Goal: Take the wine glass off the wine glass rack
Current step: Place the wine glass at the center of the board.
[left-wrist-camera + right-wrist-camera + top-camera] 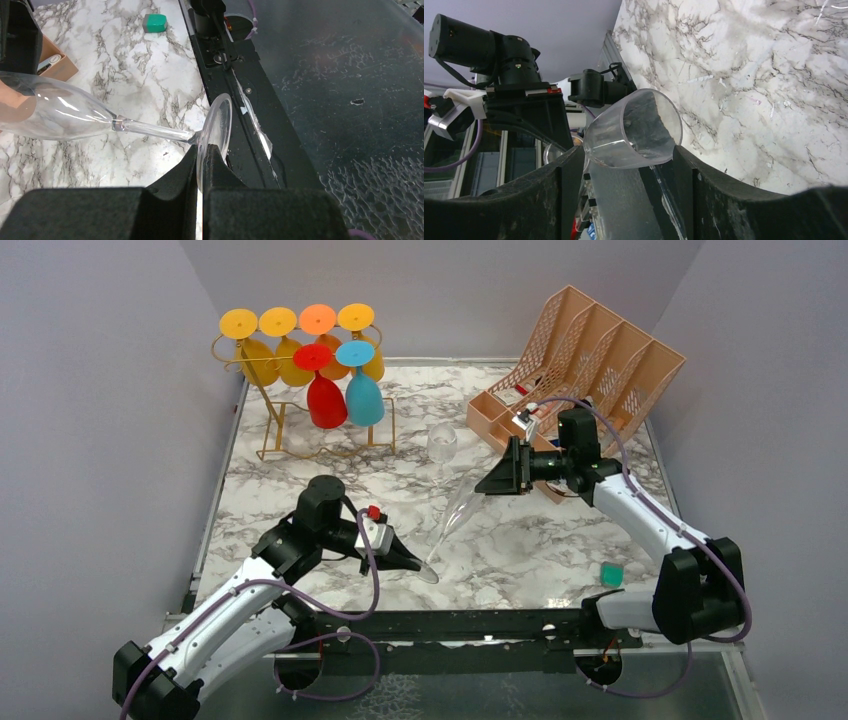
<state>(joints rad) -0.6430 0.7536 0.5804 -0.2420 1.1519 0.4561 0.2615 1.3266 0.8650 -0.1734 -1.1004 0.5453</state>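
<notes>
Wine glass [455, 515], clear and long, off the rack [268, 420] and up in the air, slanted over the marble table [560, 540]. Held at both ends. Left claw [418, 565] pressed tight on the round foot [218, 122], thin edge pinched between two black fingers. Right claw [490, 483] around the open cup end [634, 130], one finger on each side, both touching the glass. Gold wire rack far back on the left, well apart from the held glass, with yellow, orange, red [326, 400] and blue [364, 395] glasses hanging upside down. Another clear glass [441, 443] standing upright on the table, between rack and right claw. Peach lattice box [600, 350] at the back right. Small green block [611, 574] near the right arm.
</notes>
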